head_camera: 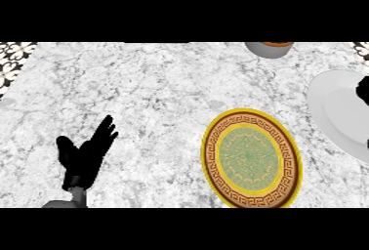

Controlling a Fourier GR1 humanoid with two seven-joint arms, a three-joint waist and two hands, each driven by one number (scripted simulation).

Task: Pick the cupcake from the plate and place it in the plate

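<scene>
A yellow plate (pixel 252 158) with a brown key-pattern rim and a green centre lies on the marble counter, right of middle, with nothing on it. A plain white plate (pixel 334 110) sits at the right edge, partly cut off. A black part of my right hand (pixel 362 92) shows over the white plate at the view's right edge; most of the hand is out of view. I can make out no cupcake on either plate. My left hand (pixel 85 155) rests open at the lower left, fingers up, far from both plates.
A grey cup-like thing with a brown top (pixel 269 48) stands at the counter's far edge, cut by the view's top. Patterned tiles (pixel 11 61) show at the upper left corner.
</scene>
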